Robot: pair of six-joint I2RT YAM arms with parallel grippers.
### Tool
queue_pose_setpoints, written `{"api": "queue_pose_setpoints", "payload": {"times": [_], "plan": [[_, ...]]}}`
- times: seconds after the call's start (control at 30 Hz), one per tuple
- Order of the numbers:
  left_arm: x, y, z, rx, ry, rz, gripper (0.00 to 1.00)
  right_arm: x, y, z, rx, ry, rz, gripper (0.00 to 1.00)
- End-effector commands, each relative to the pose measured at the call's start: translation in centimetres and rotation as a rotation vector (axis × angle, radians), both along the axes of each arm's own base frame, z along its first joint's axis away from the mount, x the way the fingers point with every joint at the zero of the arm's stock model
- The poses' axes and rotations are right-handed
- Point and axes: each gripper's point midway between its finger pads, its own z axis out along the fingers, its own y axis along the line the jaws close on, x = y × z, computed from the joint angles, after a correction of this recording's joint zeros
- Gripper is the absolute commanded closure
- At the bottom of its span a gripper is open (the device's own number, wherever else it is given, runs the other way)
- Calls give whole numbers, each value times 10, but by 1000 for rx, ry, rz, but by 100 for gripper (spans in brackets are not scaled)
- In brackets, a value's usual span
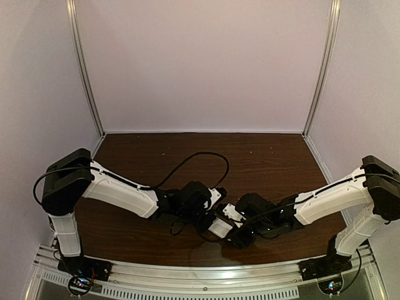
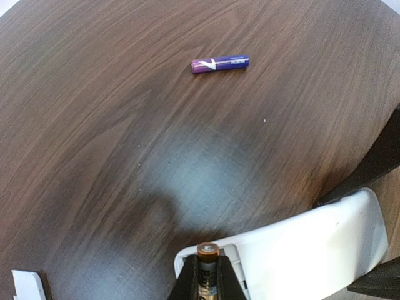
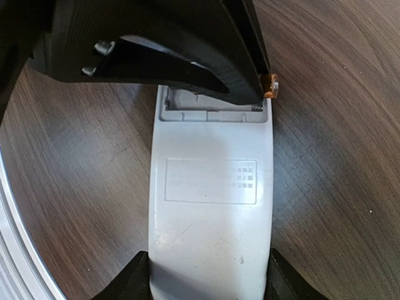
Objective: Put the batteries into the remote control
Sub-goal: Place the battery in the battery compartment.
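Note:
The white remote control (image 3: pixel 211 206) lies back up, its battery bay (image 3: pixel 215 107) open at the far end. My right gripper (image 3: pixel 209 275) is shut on the remote's near end. My left gripper (image 2: pixel 209 275) is shut on the gold-brown battery (image 2: pixel 207 253) and holds it over the open bay; its tip shows in the right wrist view (image 3: pixel 271 85). The dark blue-purple battery (image 2: pixel 220 64) lies loose on the table beyond. In the top view the remote (image 1: pixel 220 225) sits between both grippers.
A small white piece (image 2: pixel 28 284) lies on the dark wood table (image 2: pixel 125 125) at the lower left of the left wrist view. A black cable (image 1: pixel 194 159) loops over the table behind the left arm. White walls enclose the table.

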Motion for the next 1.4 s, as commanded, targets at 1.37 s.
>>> {"api": "queue_pose_setpoints", "payload": {"times": [1.37], "plan": [[11, 16, 25, -6, -204, -31, 100, -9, 2, -9, -56, 28, 35, 97]]}}
